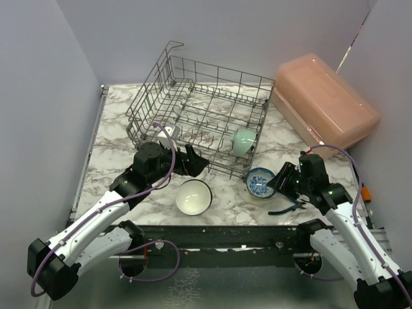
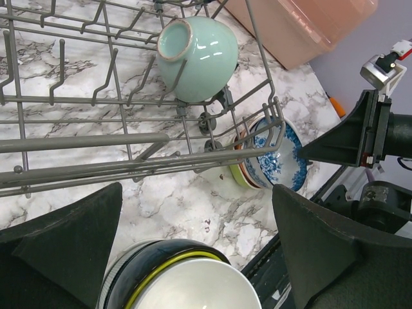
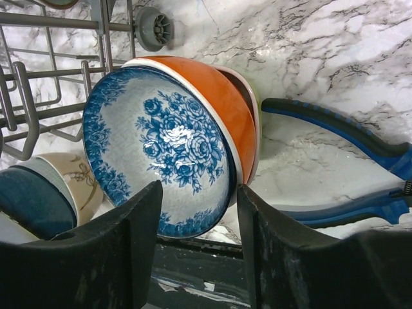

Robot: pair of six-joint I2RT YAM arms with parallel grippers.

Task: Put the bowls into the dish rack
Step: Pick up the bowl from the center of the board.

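The grey wire dish rack (image 1: 219,67) stands at the back of the table. One mint green bowl (image 1: 243,140) (image 2: 196,58) lies on its side in the rack's near right corner. Just outside that corner, a blue-patterned bowl (image 1: 260,182) (image 3: 158,151) nests in an orange bowl (image 3: 225,103), tipped toward my right gripper (image 1: 278,181) (image 3: 199,212). That gripper's jaws stand apart around the patterned bowl's near rim. My left gripper (image 1: 182,153) (image 2: 197,193) is wide open and holds nothing. It hangs over a second stack with a white-inside bowl (image 1: 193,196) (image 2: 193,286) on top.
A pink translucent box (image 1: 325,103) (image 2: 290,26) sits at the back right. Blue-handled pliers (image 1: 286,207) (image 3: 335,122) lie just right of the patterned stack. In the right wrist view a beige bowl (image 3: 77,180) and a dark teal one (image 3: 32,206) show at the left.
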